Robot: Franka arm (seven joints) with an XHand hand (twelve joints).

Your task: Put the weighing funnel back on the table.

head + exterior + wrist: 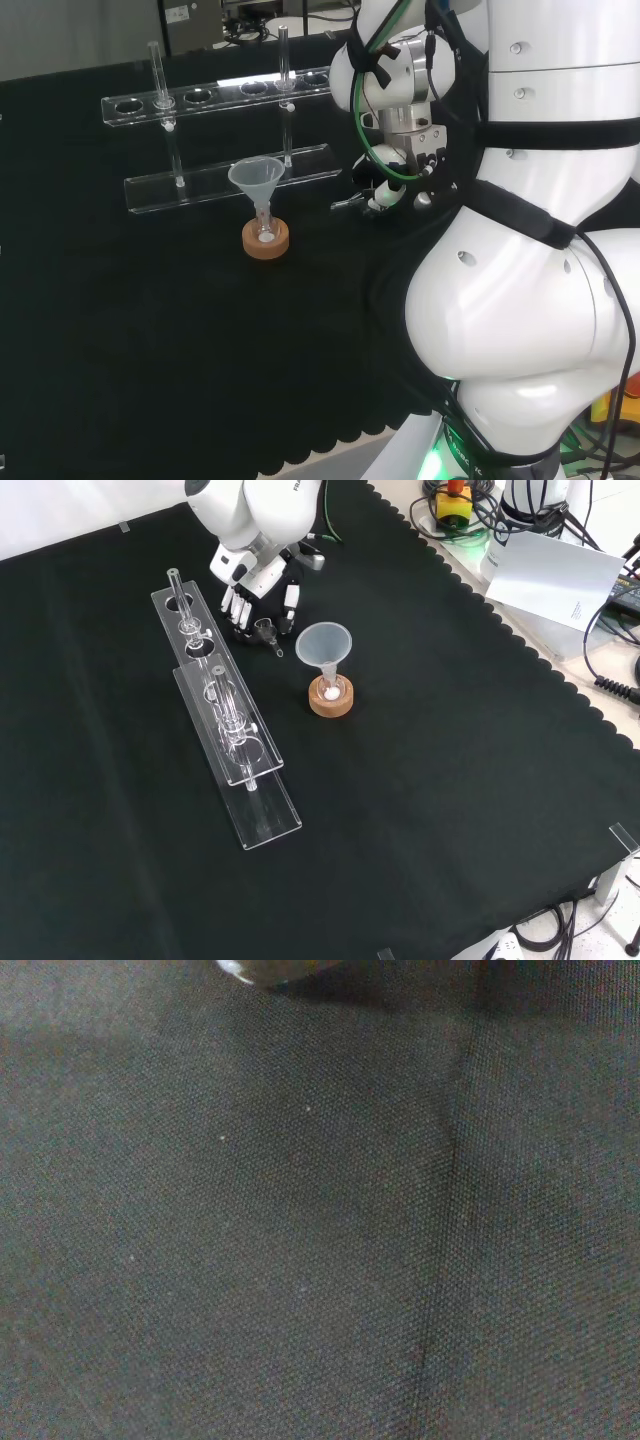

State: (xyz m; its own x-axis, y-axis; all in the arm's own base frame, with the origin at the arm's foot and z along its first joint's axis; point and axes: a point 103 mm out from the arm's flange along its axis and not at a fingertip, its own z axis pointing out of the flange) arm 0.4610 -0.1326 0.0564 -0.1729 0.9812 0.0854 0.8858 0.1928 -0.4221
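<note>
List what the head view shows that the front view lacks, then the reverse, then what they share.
Head view's own: the arm's bulky lower links at its right, and a green cable looped at the wrist. Front view's own: a patch of floor with cables beyond the cloth's lower right corner. Shared: the hand beside the clear tube rack, the funnel in its flask on a cork ring, and the black cloth.

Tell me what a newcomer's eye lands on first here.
The arm's big white links loom at the head view's right. On the black cloth, the cone-shaped funnel stands in a small flask on a cork ring, with the clear tube rack beside it and the hand nearby.
</note>
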